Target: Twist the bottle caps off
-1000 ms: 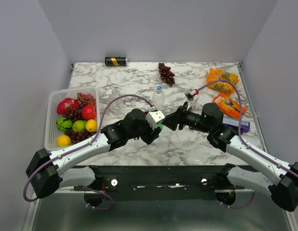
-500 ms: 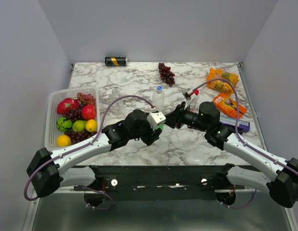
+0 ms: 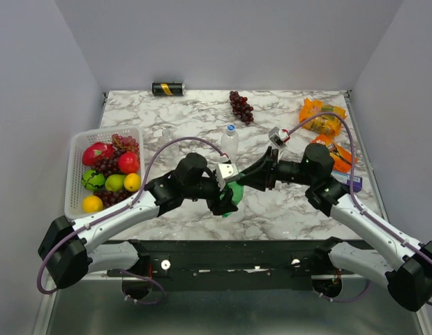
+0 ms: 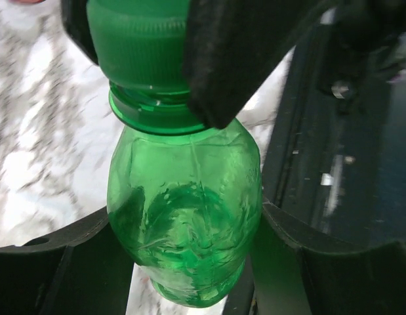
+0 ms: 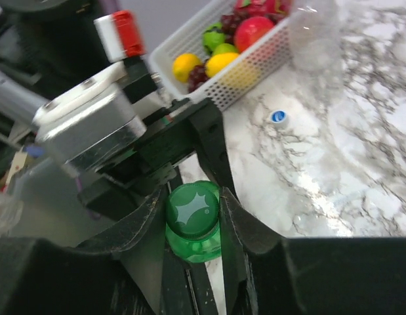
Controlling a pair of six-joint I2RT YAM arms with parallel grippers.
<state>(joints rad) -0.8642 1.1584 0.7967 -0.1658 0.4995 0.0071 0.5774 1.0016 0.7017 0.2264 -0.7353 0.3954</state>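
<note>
From above, the green bottle (image 3: 233, 200) is just 6 o'clock of the centre of the desk (image 3: 181, 118), clenched in the left tool (image 3: 225, 197), the right tool (image 3: 245, 179) meeting it from 3 o'clock; a clear bottle (image 3: 229, 142) stands toward 12 o'clock. The left wrist view shows the green body pinched at 6 o'clock, its cap (image 4: 140, 39) at 12 o'clock. The right wrist view shows that cap squeezed between the right tool's fingers.
</note>
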